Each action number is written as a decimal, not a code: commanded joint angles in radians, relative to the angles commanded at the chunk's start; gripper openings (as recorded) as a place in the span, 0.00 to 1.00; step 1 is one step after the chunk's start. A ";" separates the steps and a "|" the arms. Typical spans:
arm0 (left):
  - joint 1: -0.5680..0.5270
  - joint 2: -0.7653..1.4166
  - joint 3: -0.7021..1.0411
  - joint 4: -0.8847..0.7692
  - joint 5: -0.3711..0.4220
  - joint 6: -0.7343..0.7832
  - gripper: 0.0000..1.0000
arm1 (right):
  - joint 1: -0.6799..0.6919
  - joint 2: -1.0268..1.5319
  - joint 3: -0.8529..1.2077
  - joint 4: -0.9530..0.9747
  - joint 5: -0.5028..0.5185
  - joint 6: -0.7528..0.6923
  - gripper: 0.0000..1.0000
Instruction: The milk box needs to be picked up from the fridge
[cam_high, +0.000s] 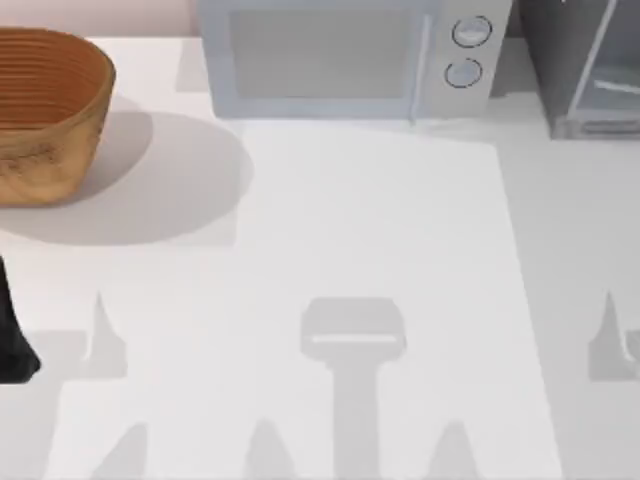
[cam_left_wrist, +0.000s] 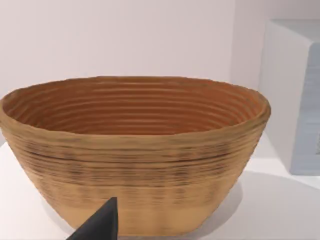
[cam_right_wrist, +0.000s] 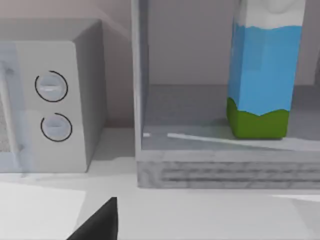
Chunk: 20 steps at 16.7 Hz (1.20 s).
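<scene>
The milk box (cam_right_wrist: 262, 75) stands upright on the floor of the fridge (cam_right_wrist: 225, 170), with light blue sides and a green band at its base. A pale frame post (cam_right_wrist: 140, 75) edges the fridge beside it. My right gripper (cam_right_wrist: 100, 225) shows as a dark tip low in the right wrist view, short of the fridge front and apart from the carton. In the top view the fridge (cam_high: 585, 70) fills the back right corner. My left arm (cam_high: 15, 330) is parked at the table's left edge, its gripper (cam_left_wrist: 100, 225) close to the basket.
A woven basket (cam_high: 45, 110) sits at the back left and looks hollow in the left wrist view (cam_left_wrist: 135, 150). The pale microwave (cam_high: 350, 60) with two round knobs (cam_right_wrist: 52, 105) stands at the back, just left of the fridge. The table's middle is bare and white.
</scene>
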 joint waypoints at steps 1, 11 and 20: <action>0.000 0.000 0.000 0.000 0.000 0.000 1.00 | 0.000 0.000 0.000 0.000 0.000 0.000 1.00; 0.000 0.000 0.000 0.000 0.000 0.000 1.00 | -0.164 0.471 0.065 0.462 -0.156 0.001 1.00; 0.000 0.000 0.000 0.000 0.000 0.000 1.00 | -0.418 1.442 0.129 1.263 -0.401 0.015 1.00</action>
